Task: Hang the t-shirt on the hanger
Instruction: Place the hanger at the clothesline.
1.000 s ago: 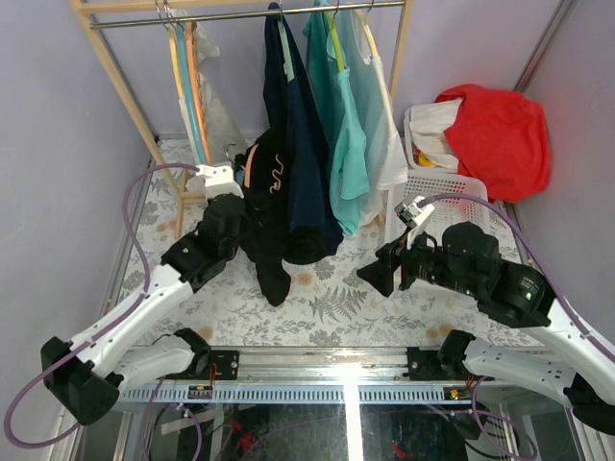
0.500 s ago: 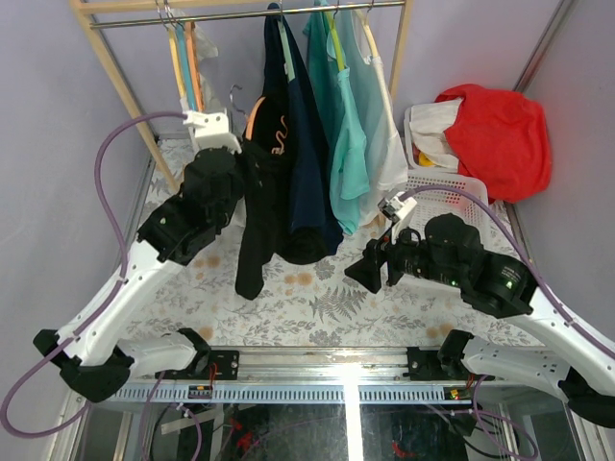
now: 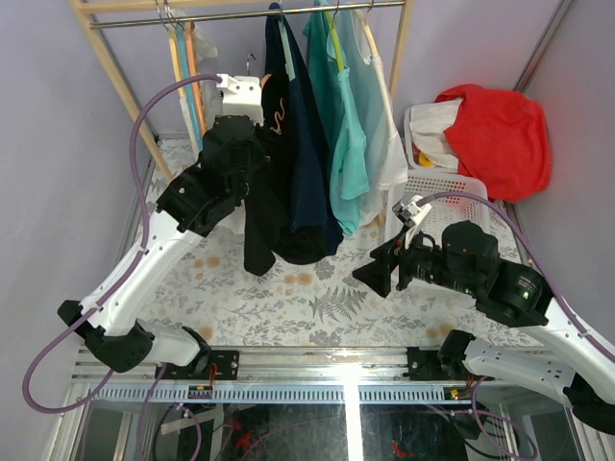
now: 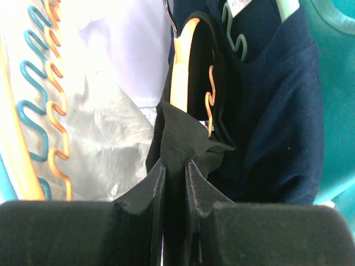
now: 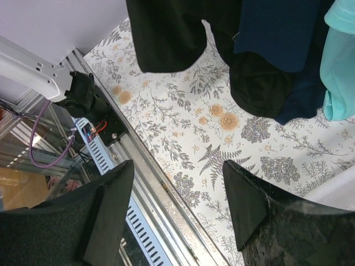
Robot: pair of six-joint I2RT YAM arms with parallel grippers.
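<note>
The black t-shirt (image 3: 258, 226) hangs on the orange hanger (image 3: 261, 96), held up in the air just left of the navy shirt. The hanger's silver hook (image 3: 252, 63) is below the rail. My left gripper (image 3: 252, 120) is raised high and shut on a fold of the t-shirt (image 4: 183, 141) at its shoulder. In the left wrist view the orange hanger (image 4: 181, 66) and its wavy bar rise from that fold. My right gripper (image 3: 378, 274) hovers well above the table, open, with nothing between its fingers (image 5: 117, 208). The t-shirt's hem (image 5: 166, 39) hangs ahead of it.
A wooden rack (image 3: 115, 67) carries a navy shirt (image 3: 306, 154), teal shirts (image 3: 348, 125), and blue and yellow hangers (image 3: 187, 77). A white basket (image 3: 437, 187) with a red cloth (image 3: 500, 130) stands at the right. The floral table (image 3: 317, 298) lies below.
My left arm has lifted the t-shirt and hanger up off the table and back toward the rail. The right arm shifted slightly and returned, still open.
</note>
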